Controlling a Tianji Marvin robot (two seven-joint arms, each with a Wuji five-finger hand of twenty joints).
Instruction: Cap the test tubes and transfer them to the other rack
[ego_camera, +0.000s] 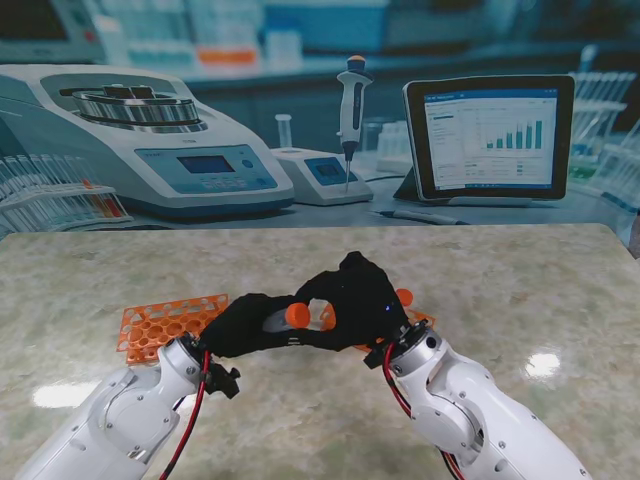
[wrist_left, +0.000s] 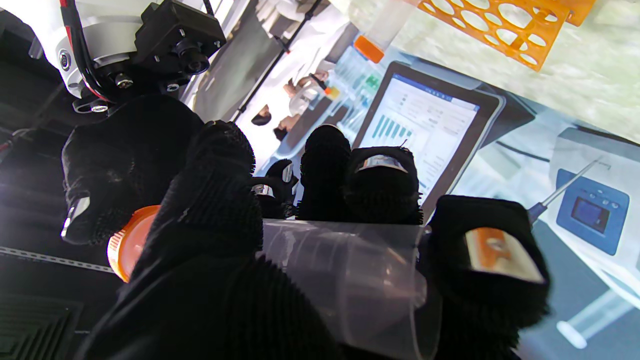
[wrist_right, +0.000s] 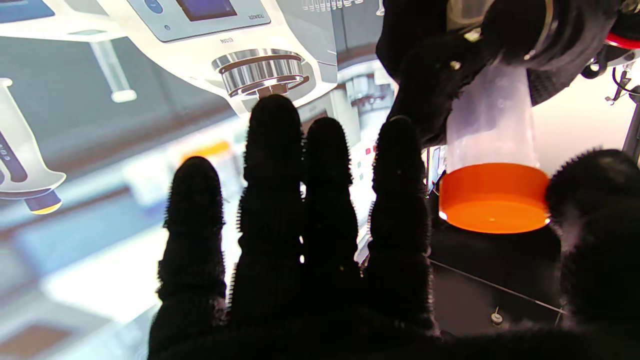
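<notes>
Between the two hands, above the desk (ego_camera: 500, 300), a clear tube (wrist_left: 350, 280) with an orange cap (wrist_right: 494, 197) lies gripped in the left hand (ego_camera: 250, 325). Right hand (ego_camera: 355, 295), at its 3 o'clock, fingers spread beside the cap, seemingly not gripping. Orange rack (ego_camera: 165, 325) at 9 o'clock.
</notes>
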